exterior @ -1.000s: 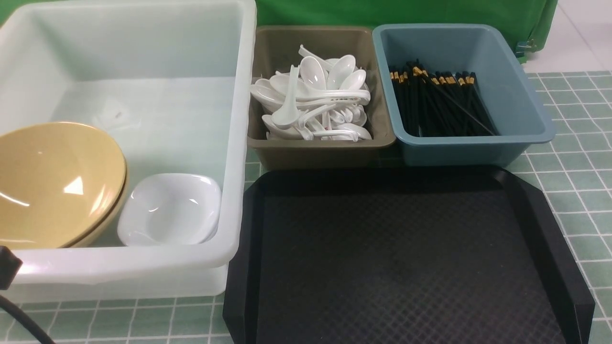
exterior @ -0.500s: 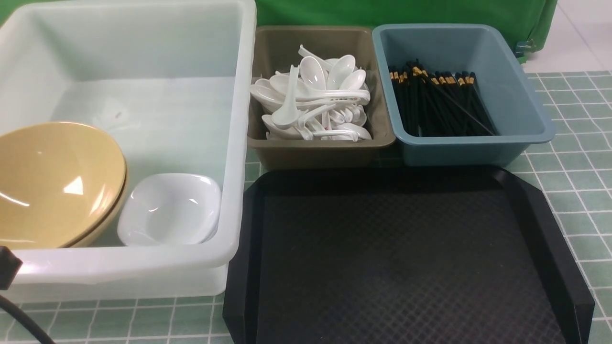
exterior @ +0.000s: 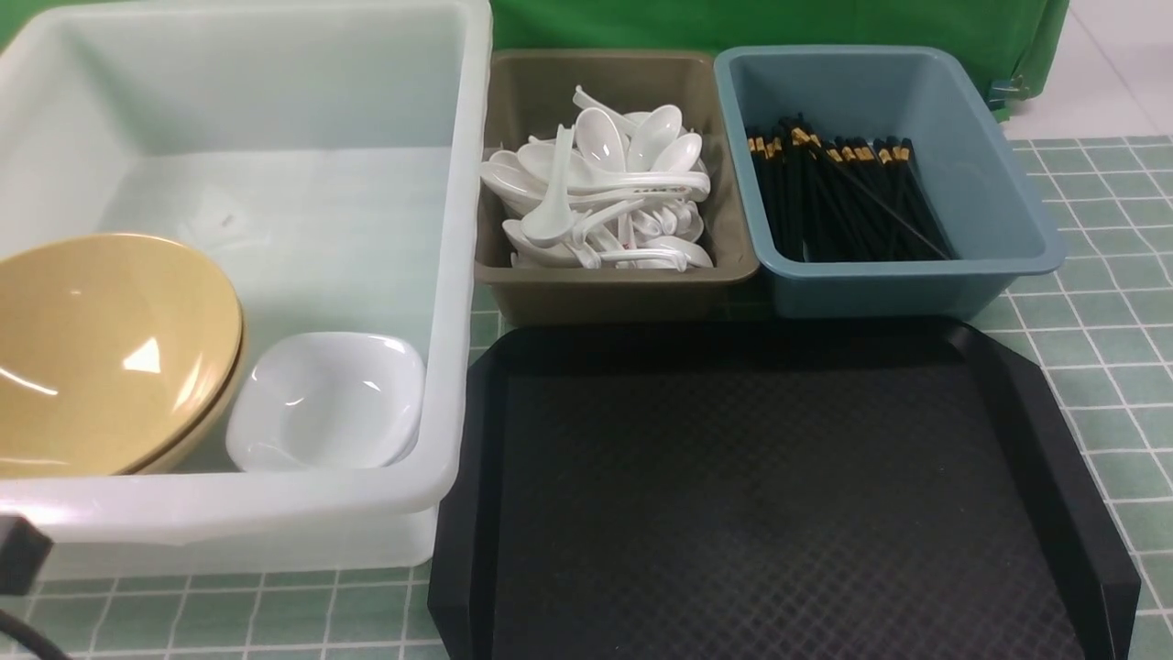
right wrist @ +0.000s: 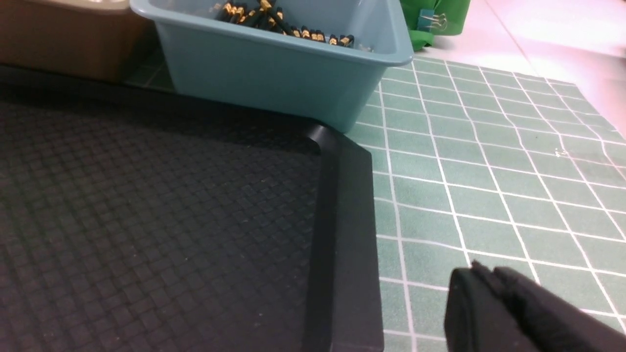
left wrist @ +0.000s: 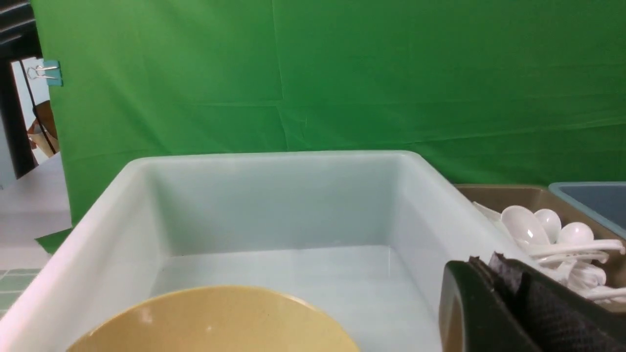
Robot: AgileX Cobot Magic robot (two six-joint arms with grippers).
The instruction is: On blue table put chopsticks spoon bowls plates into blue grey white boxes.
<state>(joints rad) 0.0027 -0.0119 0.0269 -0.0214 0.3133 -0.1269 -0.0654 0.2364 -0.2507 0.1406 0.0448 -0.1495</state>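
Left hand (left wrist: 494,274): the 2 fingers are pressed together, nothing between them; only a dark corner of this arm shows at the front view's lower left edge. Right hand (right wrist: 489,283): fingers appear together, though a slight gap cannot be ruled out; nothing held.

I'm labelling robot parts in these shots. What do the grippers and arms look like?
Little shows. The left gripper is glossy black with rough, woven-looking black pads. The right gripper looks matte black. In the front view only a black block with a black cable shows.
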